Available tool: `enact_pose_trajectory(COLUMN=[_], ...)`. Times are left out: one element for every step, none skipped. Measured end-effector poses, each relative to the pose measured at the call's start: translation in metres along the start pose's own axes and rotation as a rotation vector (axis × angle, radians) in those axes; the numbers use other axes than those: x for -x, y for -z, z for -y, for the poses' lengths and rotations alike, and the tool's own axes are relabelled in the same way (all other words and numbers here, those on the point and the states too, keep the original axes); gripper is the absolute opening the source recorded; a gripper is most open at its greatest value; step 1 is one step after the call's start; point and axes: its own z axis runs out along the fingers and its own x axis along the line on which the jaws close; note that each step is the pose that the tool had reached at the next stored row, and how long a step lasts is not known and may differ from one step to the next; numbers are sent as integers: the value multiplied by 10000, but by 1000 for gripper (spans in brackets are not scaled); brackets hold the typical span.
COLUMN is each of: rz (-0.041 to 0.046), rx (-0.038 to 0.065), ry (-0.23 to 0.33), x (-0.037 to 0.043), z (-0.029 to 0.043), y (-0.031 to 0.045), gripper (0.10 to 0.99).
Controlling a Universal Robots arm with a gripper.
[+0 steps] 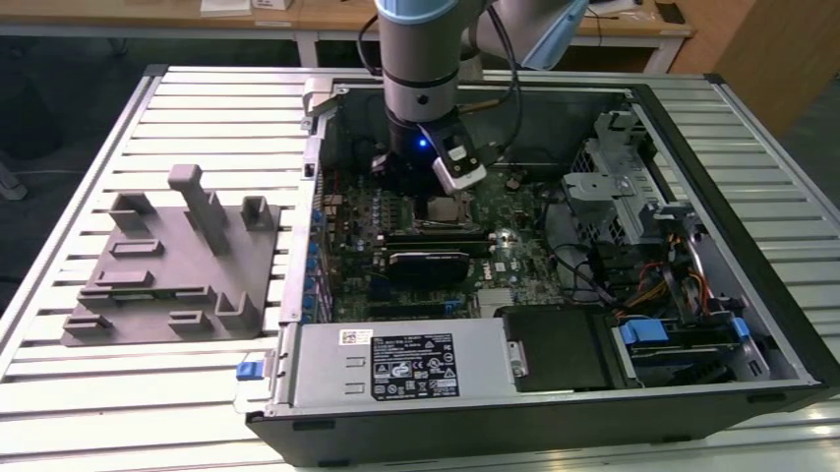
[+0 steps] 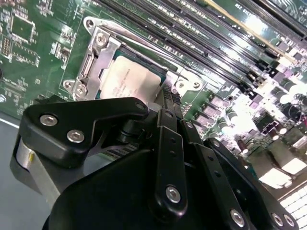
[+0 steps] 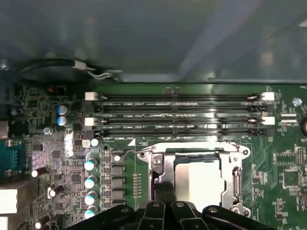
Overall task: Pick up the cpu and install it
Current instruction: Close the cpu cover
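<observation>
- Two black fingertips [image 3: 160,193] of your gripper [image 3: 165,189] are lying pressed together in the first wrist view. No gap is showing between them and they are carrying nothing.
- You are holding those closed tips right at the edge of the small flat square cpu with the pale silvery metal top [image 3: 199,179]. I cannot tell whether they are touching it or stopping just short.
- That cpu is lying flat inside the silvery metal socket frame [image 3: 236,175] on the green motherboard [image 3: 283,163]. By my reading, you are past the placing and are working at the socket itself. Tips held this narrow are suiting a push or a nudge better than a grasp.
- In the second wrist view your gripper [image 2: 169,100] is hanging over the same side of the socket, and the cpu [image 2: 128,79] is sitting level within the socket frame [image 2: 96,52]. I cannot say whether the frame is clamping it down.
- Long black memory slots [image 3: 177,115] are running just beside the socket, apart from your fingers.
- In the exterior view your arm is reaching straight down into the open black computer case [image 1: 591,423]. The case is holding the motherboard, a grey metal drive cage [image 1: 617,197] toward the exterior view's right, and a silver labelled power supply box [image 1: 393,364] at the near wall.
- Outside the case, the grey moulded plastic fixture with upright blocks [image 1: 171,265] is standing on the slatted metal table [image 1: 79,393] toward the exterior view's left, well apart from your gripper.
</observation>
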Motion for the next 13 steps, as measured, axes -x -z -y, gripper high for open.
enact_pose_trajectory(rz=[-5,-10,-14,-16,-18,-18,-18,-19,-21,-25,-27,-27,-28], rx=[4,10,15,17,19,22,24,24,25,25,24,24,24], ry=[103,202,294,350,379,401,417,431,446,460,469,474,475], x=[-1,-2,-2,-3,-3,-3,-4,-4,-4,-4,-5,-5,-5], z=[1,1,1,1,1,1,1,1,1,1,2,2,2], y=[-2,-5,-8,-10,-12,-15,-17,-21,-24,-27,-28,-28,-28], gripper=[106,106,106,106,106,106,106,106,106,106,106,106,106])
